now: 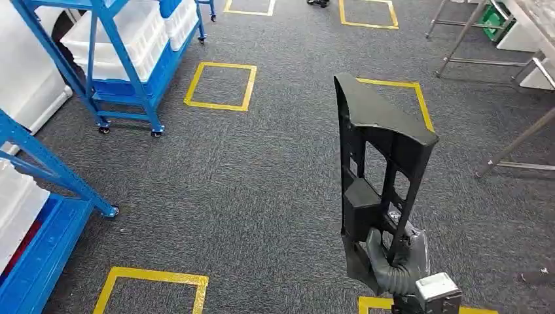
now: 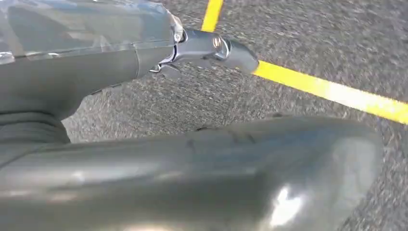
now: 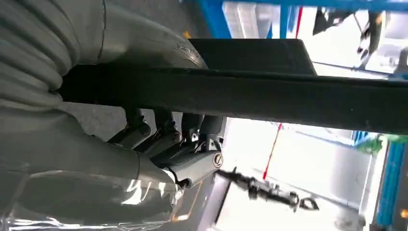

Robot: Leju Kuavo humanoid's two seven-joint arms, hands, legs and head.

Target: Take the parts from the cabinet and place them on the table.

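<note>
Part (image 1: 378,150) held upright by right hand (image 1: 393,265).

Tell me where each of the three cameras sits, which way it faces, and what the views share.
Head view: high on the body, looking forward and down at carpet, blue racks, yellow floor squares; right hand holds the black part upright.
Left wrist view: behind the left hand, facing carpet and a yellow line.
Right wrist view: behind the right hand, which grips the black part.
Shared: head and right wrist views both show the held part.
</note>
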